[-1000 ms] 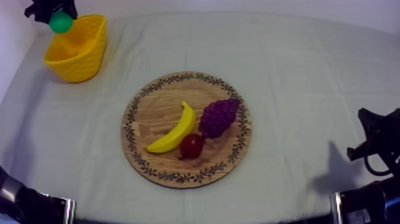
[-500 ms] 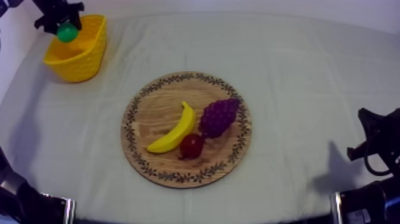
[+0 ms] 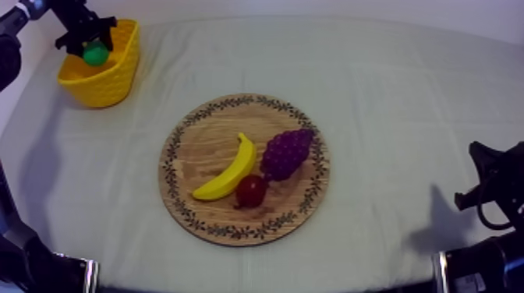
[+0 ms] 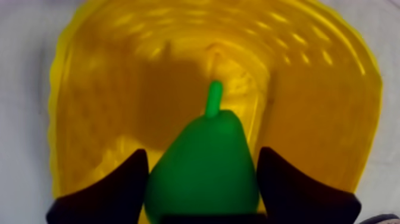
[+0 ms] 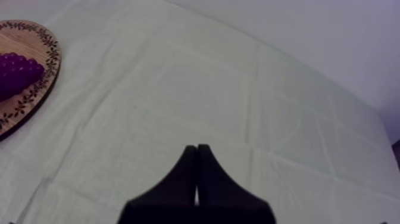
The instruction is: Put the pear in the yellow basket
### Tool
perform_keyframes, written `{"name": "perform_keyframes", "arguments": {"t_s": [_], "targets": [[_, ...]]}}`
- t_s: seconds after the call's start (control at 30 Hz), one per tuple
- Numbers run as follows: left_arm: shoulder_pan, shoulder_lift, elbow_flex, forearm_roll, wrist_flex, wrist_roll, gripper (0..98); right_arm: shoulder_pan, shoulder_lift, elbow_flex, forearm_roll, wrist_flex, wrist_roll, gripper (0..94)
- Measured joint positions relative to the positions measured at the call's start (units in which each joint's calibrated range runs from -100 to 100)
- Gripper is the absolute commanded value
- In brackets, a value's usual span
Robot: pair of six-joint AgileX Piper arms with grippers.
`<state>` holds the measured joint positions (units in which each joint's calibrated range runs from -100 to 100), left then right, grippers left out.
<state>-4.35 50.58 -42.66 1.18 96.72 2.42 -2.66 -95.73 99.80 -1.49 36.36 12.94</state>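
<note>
The green pear hangs over the mouth of the yellow basket at the table's far left, with my left gripper opening around it. In the left wrist view the pear sits between the two black fingers, stem pointing into the basket below. The round wooden board lies mid-table and carries a banana, a bunch of grapes and a small red fruit. My right gripper is shut on nothing, low at the right side above bare cloth.
The right arm rests at the table's right edge. Grey-white cloth spreads between the board and that arm. The board's rim with the grapes shows beside the cloth in the right wrist view.
My left gripper has carried the pear rightward and down, closer to the basket's opening. The right arm has stayed still.
</note>
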Motion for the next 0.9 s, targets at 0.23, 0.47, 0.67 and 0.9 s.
{"name": "perform_keyframes", "arguments": {"t_s": [0.23,0.47,0.67,0.9], "targets": [[-0.57,0.04,0.38,1.79,-0.26,-0.84,93.5,0.0,0.0,0.0,0.0,0.0,0.0,0.4],[-0.64,-1.77,2.85,1.66,-0.66,-0.72,95.7,0.0,0.0,0.0,0.0,0.0,0.0,0.4],[-0.32,-4.19,5.68,1.66,-1.35,-0.72,96.0,0.0,0.0,0.0,0.0,0.0,0.0,0.4],[0.57,-8.86,10.05,1.51,-1.49,-0.9,95.8,0.0,0.0,0.0,0.0,0.0,0.0,0.4]]}}
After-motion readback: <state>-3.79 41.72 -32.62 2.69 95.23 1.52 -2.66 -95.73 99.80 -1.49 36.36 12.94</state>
